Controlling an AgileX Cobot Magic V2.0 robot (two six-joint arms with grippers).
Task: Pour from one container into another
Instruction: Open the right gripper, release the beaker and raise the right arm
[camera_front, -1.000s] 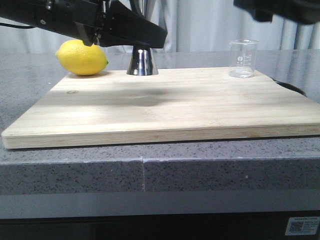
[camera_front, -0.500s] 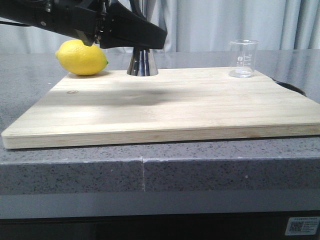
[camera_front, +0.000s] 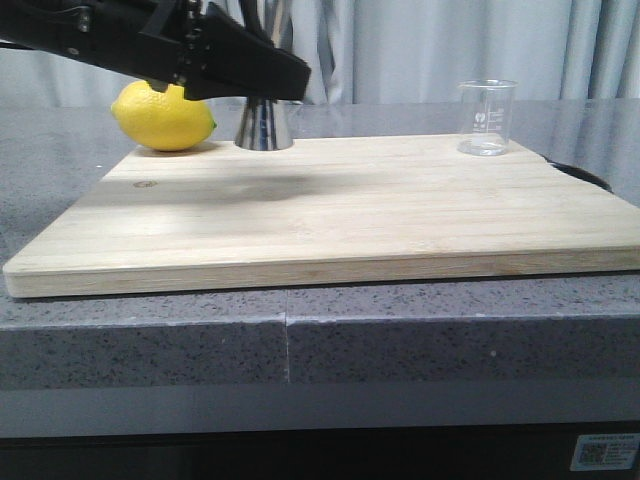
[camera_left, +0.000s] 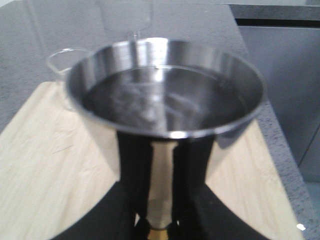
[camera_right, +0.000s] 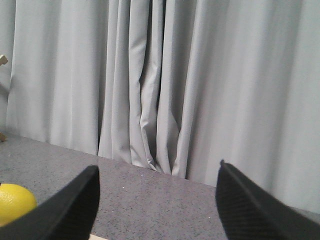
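My left gripper (camera_front: 272, 82) is shut on the waist of the steel jigger (camera_front: 264, 126), close beside the lemon at the back left of the board. In the left wrist view the jigger's upper cup (camera_left: 165, 100) fills the frame, and the black fingers (camera_left: 134, 175) clamp it just above the gold band; whether its base touches the wood does not show. The clear glass beaker (camera_front: 486, 118) stands upright and alone at the board's back right corner, and its rim (camera_left: 59, 62) peeks out behind the cup. My right gripper (camera_right: 157, 200) is open and empty, facing the curtain.
A yellow lemon (camera_front: 162, 116) lies on the back left of the wooden cutting board (camera_front: 330, 220), which rests on a grey speckled counter (camera_front: 300, 340). The lemon (camera_right: 12, 202) also shows at a corner of the right wrist view. Grey curtains hang behind.
My left gripper has carried the jigger to the left, closer to the lemon. The right arm, seen at the top right earlier, has left the front view.
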